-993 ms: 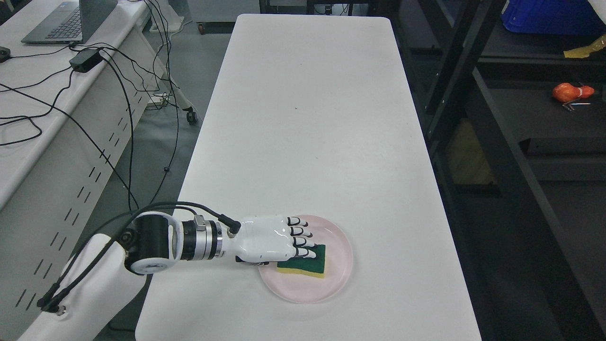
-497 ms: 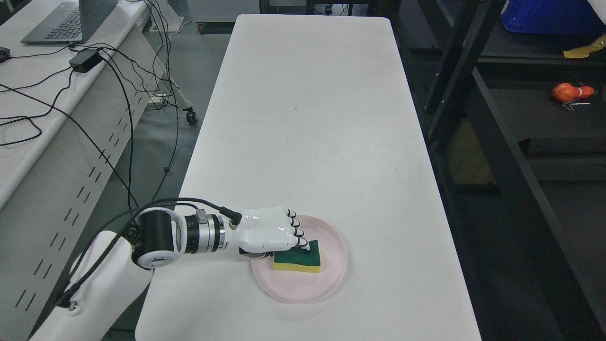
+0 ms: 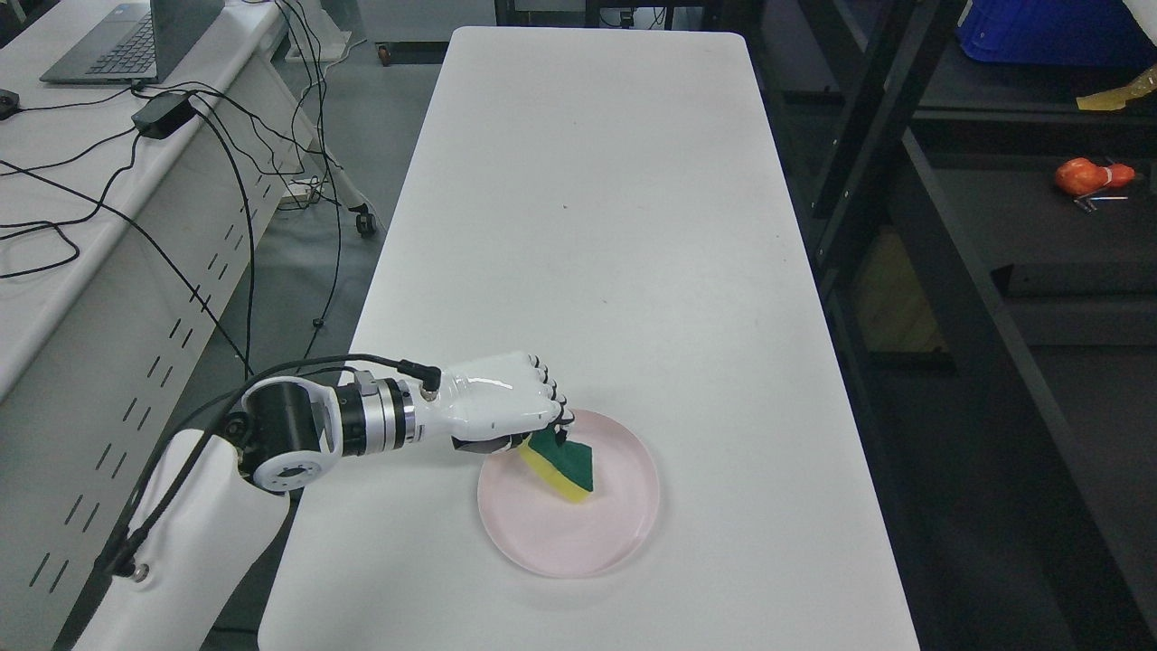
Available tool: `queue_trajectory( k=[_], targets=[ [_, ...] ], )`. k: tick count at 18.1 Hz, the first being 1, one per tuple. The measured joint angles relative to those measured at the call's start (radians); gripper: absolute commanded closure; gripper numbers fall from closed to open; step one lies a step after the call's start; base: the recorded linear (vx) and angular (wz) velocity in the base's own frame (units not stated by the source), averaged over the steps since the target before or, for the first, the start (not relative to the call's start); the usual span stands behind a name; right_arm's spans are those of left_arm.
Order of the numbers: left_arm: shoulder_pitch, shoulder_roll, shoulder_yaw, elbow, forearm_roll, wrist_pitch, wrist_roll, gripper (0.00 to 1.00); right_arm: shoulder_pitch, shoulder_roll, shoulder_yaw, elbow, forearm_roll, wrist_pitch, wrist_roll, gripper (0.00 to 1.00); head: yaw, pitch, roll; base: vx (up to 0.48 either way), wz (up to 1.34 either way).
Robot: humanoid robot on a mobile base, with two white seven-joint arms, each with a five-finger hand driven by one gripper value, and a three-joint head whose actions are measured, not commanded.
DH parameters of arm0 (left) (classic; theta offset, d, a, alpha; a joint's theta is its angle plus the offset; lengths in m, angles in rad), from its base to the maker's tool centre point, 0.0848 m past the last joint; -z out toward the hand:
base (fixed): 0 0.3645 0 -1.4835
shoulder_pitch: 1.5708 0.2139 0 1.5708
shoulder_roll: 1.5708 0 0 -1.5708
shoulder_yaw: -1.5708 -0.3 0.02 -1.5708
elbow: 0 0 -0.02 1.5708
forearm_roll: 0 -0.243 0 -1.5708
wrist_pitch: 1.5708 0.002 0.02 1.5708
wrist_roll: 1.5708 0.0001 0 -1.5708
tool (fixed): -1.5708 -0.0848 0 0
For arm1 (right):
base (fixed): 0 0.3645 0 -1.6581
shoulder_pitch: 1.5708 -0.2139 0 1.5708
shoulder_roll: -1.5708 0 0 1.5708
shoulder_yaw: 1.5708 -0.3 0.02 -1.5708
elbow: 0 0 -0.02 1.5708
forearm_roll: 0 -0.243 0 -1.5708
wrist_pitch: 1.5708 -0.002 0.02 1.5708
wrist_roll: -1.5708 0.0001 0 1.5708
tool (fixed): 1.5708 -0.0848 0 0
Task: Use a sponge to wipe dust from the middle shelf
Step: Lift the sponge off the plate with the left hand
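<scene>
Green-topped sponge [image 3: 568, 463] tilts down-right, gripped by left robot hand [image 3: 503, 407].

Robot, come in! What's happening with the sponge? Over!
Left hand shut on sponge, tilted over pink plate. Right hand not in view. White table ahead bare, nothing in the way.
</scene>
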Motion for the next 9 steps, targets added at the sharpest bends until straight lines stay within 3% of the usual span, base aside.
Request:
queue_trajectory(
  k=[9],
  targets=[
    [-0.027,-0.092,0.212,-0.014,0.189,0.0,0.0,1.0,0.0,0.0,0.0,0.0,0.0,0.0,0.0,0.0,0.0,0.0,0.0,0.0,0.0]
  ],
)
